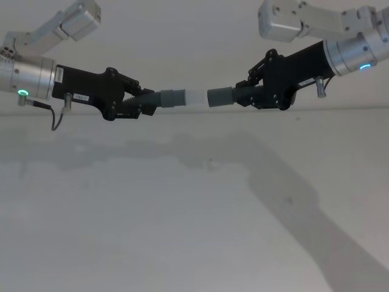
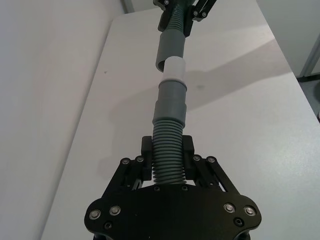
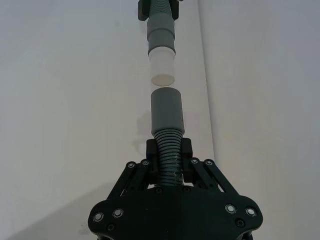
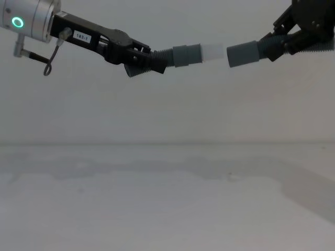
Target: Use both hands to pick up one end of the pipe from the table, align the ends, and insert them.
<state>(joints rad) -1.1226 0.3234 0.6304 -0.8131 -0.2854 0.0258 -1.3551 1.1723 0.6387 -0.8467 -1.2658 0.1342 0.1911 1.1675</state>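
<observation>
Left black two-finger gripper (image 2: 168,167): jaws clamped on the ribbed section of the dark grey plastic pipe piece with the whitish translucent tip (image 2: 174,69), piece sticking straight out ahead of the jaws. Right black two-finger gripper (image 3: 169,160): jaws clamped on the ribs of the second dark grey pipe piece, its smooth grey cuff (image 3: 166,110) out front. Tip and cuff face each other end to end, roughly in line – small gap in chest view, not inserted. Both pieces held well above the plain white bench (image 1: 152,231).
</observation>
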